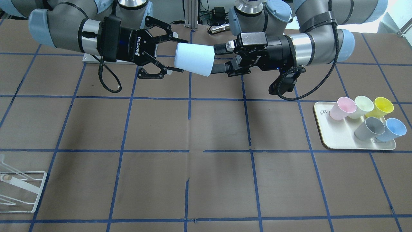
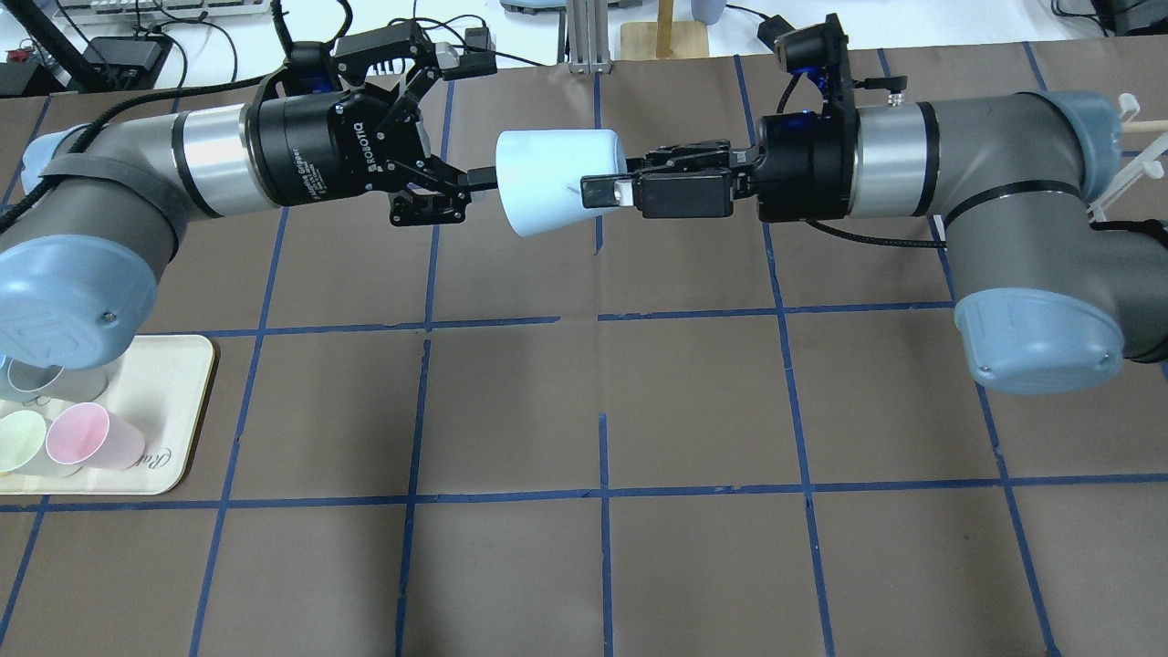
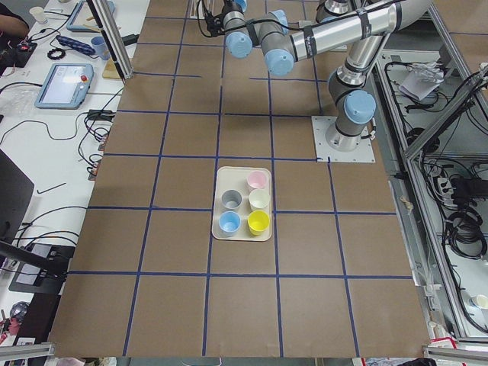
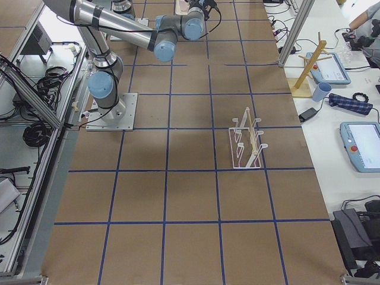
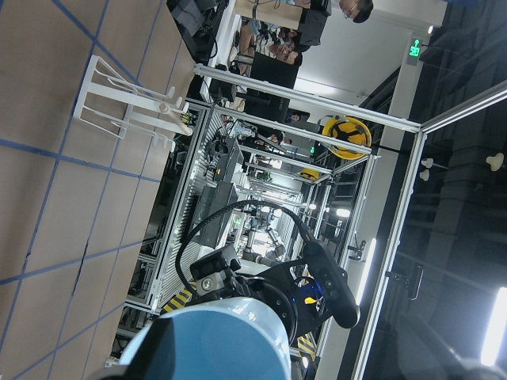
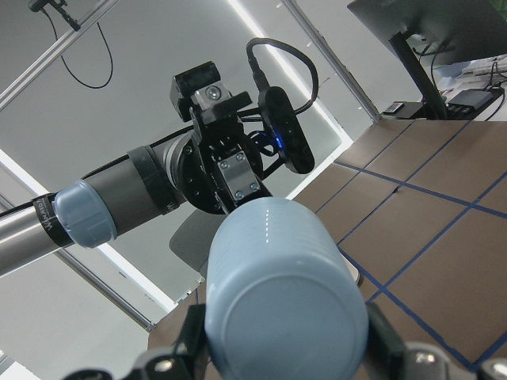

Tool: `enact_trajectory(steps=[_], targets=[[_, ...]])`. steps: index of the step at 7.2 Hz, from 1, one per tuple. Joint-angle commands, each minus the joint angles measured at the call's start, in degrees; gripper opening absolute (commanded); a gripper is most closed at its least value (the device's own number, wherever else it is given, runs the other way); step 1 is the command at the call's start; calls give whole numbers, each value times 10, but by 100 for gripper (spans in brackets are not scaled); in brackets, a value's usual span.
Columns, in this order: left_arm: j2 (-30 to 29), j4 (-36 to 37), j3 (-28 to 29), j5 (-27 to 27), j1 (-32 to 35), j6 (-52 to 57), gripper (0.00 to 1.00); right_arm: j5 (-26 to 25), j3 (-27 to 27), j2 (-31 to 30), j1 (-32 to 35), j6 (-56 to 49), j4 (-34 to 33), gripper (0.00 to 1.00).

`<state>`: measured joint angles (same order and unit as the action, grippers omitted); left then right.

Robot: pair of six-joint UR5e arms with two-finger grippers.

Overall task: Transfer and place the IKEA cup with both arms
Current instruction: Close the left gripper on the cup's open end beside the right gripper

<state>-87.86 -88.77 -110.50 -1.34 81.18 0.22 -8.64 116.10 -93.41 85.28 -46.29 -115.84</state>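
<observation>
Nearest the front-facing camera, a white wire rack (image 4: 247, 147) stands on the robot's right side of the brown, blue-taped table (image 1: 206, 129). A cream tray (image 1: 333, 137) lies on the robot's left side, well apart from the rack. Five cups stand on the tray: a blue cup (image 1: 391, 129) and a grey cup (image 1: 370, 129) touching in the near row, then a pink cup (image 1: 342, 108), a pale cream cup (image 1: 362, 106) and a yellow cup (image 1: 383, 106) close together in the row behind. Farther back, the IKEA cup (image 1: 193, 59) lies on its side in the air above the table, between the two grippers. Its narrow closed base points toward the right arm (image 1: 61, 29) and its mouth toward the left arm (image 1: 322, 45). The right gripper (image 1: 178, 54) has its fingers spread about as wide as the base, one on either side of it. In the right wrist view they hug the cup's sides just past the base, and this gripper has hold of the cup. The left gripper (image 1: 219, 58) sits at the mouth end with its two fingers plainly apart, tips at the rim, clamping nothing. Both arms reach in roughly level from opposite sides, wrists facing each other along the cup's axis
</observation>
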Motion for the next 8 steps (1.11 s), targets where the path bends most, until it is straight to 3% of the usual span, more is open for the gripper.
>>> enact_trajectory(steps=[1, 2, 3, 4, 5, 7, 8], targets=[[7, -3, -8, 20, 14, -7, 100, 0, 1, 2, 1, -1, 0, 25], [5, 2, -20, 23, 25, -5, 100, 0, 0, 2, 1, 0, 0, 26], [3, 6, -20, 24, 39, -5, 100, 1, 0, 2, 0, 2, 0, 34], [-1, 7, -19, 31, 45, -5, 95, 10, 0, 2, 1, 2, 1, 79], [1, 6, -20, 45, 47, -6, 86, 11, 1, 2, 0, 4, 2, 100], [8, 7, -20, 45, 46, -25, 74, 10, 0, 2, 0, 27, 1, 100], [7, 7, -21, 45, 45, -26, 74, 10, -2, 3, 0, 41, 1, 100]])
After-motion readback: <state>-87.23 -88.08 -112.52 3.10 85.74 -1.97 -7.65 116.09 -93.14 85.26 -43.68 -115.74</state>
